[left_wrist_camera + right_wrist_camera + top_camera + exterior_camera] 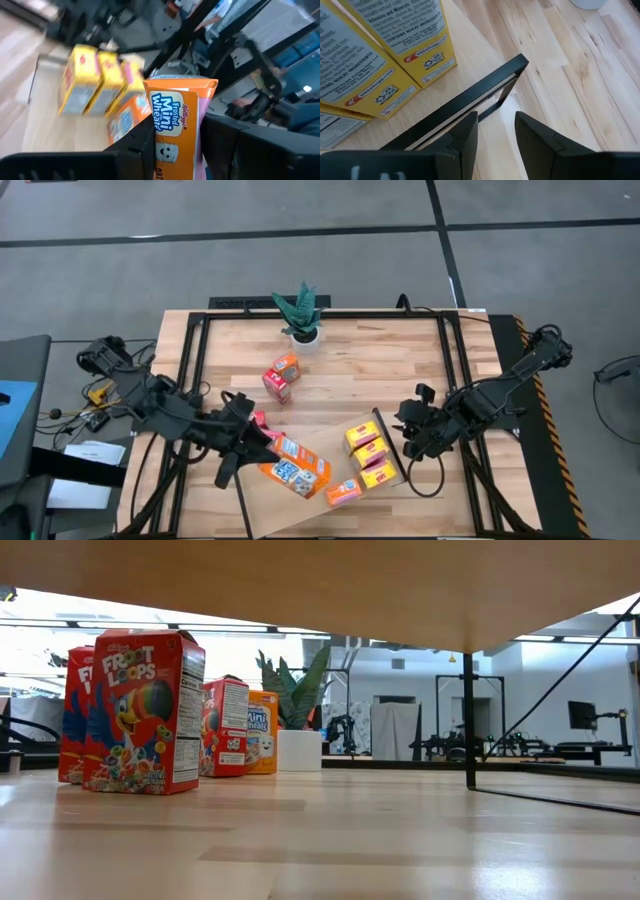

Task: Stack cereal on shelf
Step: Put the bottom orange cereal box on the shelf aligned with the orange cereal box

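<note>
High view: the shelf (318,430) lies tilted over the front of the bench (400,350), its raised board filling the top of the low view.
Left tool (262,448): at the shelf's left part, pinching an orange Frosted Mini-Wheats box (176,131) between its fingers; the left wrist view shows the box upright in the grip.
Right tool (410,442): just off the shelf's right end, jaws part shut and holding nothing, with the black rail (470,107) between them in the right wrist view.
Done: three yellow boxes (368,452) sit side by side on the board near the right rail, and a small orange box (343,491) lies near the front edge.
Left: red and orange boxes (282,376) stand on the bench under and behind the board, Froot Loops (140,712) nearest the low camera; I judge the task about half done.
Edges: the front-edge box has little margin.
Open room: the board's middle is free, as is the bench right of the potted plant (301,315).
</note>
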`<act>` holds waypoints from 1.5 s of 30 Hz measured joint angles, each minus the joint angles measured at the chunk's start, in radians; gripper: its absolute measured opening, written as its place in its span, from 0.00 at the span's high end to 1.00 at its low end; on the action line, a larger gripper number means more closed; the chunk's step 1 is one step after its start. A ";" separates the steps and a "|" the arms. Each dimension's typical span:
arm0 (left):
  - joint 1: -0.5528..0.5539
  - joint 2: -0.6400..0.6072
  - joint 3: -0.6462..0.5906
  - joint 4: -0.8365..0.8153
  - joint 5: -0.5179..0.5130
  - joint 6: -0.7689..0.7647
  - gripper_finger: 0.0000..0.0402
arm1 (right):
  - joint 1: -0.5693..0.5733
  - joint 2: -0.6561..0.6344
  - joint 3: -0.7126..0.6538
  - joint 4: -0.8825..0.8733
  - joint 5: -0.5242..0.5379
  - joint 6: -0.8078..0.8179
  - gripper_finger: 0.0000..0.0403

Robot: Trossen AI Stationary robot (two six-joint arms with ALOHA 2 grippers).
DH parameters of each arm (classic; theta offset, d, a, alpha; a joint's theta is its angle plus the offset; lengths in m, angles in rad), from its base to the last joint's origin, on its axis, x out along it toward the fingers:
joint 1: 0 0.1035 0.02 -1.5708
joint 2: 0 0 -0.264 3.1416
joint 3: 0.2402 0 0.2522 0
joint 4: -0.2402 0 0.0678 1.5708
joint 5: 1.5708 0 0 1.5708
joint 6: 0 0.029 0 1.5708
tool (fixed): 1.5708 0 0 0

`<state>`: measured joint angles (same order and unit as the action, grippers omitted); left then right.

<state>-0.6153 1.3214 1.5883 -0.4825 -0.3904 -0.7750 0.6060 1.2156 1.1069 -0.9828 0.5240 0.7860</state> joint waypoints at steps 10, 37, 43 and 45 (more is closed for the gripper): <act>0.001 0.260 0.597 -0.308 -0.023 0.299 0.76 | 0.000 0.000 0.000 0.005 0.000 0.000 0.63; 0.130 0.531 0.647 -0.732 0.094 0.141 0.76 | 0.002 0.000 0.000 0.003 -0.001 -0.010 0.64; 0.154 0.574 0.647 -0.752 0.099 0.160 0.76 | 0.002 0.000 0.000 0.004 -0.001 -0.010 0.64; 0.162 0.580 0.647 -0.752 0.098 0.161 0.76 | 0.002 0.000 0.000 0.004 -0.001 -0.010 0.63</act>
<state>-0.4530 1.9019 2.2356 -1.2343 -0.2920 -0.6144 0.6079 1.2156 1.1069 -0.9787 0.5232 0.7757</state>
